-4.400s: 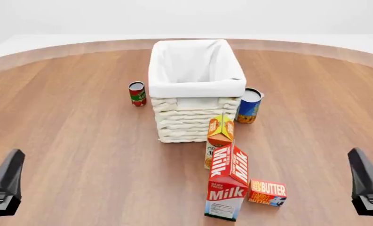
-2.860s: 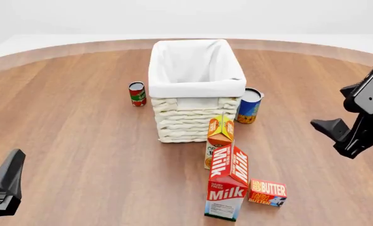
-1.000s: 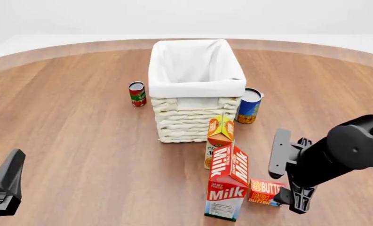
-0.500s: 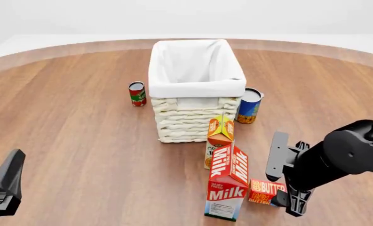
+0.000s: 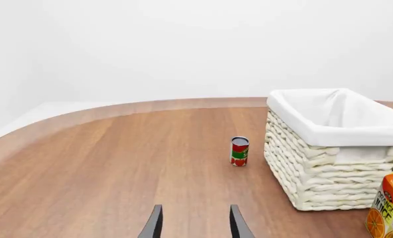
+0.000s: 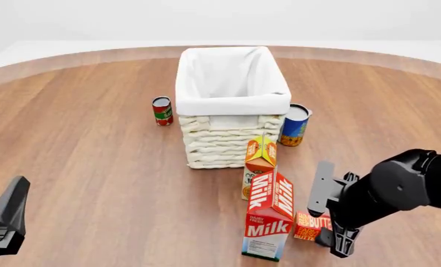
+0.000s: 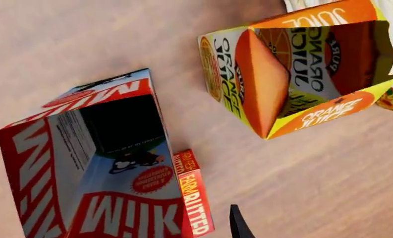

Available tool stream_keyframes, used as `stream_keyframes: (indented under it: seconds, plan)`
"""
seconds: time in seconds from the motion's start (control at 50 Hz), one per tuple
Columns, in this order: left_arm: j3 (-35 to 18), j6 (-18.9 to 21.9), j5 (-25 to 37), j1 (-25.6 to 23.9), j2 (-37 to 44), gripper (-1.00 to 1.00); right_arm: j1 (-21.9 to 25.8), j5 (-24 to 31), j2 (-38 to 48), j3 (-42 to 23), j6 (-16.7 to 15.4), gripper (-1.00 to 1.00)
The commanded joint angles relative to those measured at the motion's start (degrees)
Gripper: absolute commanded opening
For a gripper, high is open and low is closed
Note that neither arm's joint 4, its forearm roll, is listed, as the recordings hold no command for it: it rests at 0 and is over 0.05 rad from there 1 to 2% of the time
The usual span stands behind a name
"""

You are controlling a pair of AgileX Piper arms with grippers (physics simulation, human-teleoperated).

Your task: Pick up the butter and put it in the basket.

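The butter (image 6: 307,227), a small red-orange box, lies flat on the table just right of the milk carton (image 6: 268,219), partly hidden by my right arm. My right gripper (image 6: 328,233) points down at it, open and empty. In the right wrist view the butter (image 7: 194,198) lies against the milk carton (image 7: 84,168), with one finger (image 7: 239,225) just beside it and the other finger hidden. The cream wicker basket (image 6: 231,142) with a white liner stands behind, empty. My left gripper (image 6: 4,219) is open and empty at the near left; its view (image 5: 195,224) shows the basket (image 5: 328,153).
An orange juice carton (image 6: 260,161) stands between the milk carton and the basket; it also shows in both wrist views (image 7: 295,69) (image 5: 388,210). A red tomato can (image 6: 162,109) stands left of the basket. A blue and yellow can (image 6: 295,123) stands to its right.
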Motion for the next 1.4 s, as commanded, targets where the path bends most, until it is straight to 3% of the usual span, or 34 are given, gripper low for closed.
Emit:
stream_keyframes:
  seconds: [0.02, 0.44, 0.46, 0.56, 0.92, 1.18, 1.4]
  plan:
    - [0.00, 0.00, 0.00, 0.00, 0.00, 1.00, 1.47, -3.01, 2.18, 0.74, 1.83, 1.00]
    - [0.00, 0.00, 0.00, 0.00, 0.00, 1.00, 2.08, -4.52, 3.44, 0.72, 2.55, 1.00]
    - [0.00, 0.00, 0.00, 0.00, 0.00, 1.00, 1.67, -4.77, 3.38, 0.79, 2.01, -1.00]
    - [0.00, 0.00, 0.00, 0.00, 0.00, 1.00, 3.69, -3.67, 2.34, 0.67, 3.90, -1.00]
    - [0.00, 0.00, 0.00, 0.00, 0.00, 1.00, 2.70, -1.81, 0.45, -0.11, 3.15, -1.00]
    - [0.00, 0.00, 0.00, 0.00, 0.00, 1.00, -0.63, 3.97, -6.02, -1.49, 0.65, -1.00]
    - [0.00, 0.00, 0.00, 0.00, 0.00, 1.00, -2.34, 13.05, -14.39, -5.74, -0.36, -1.00]
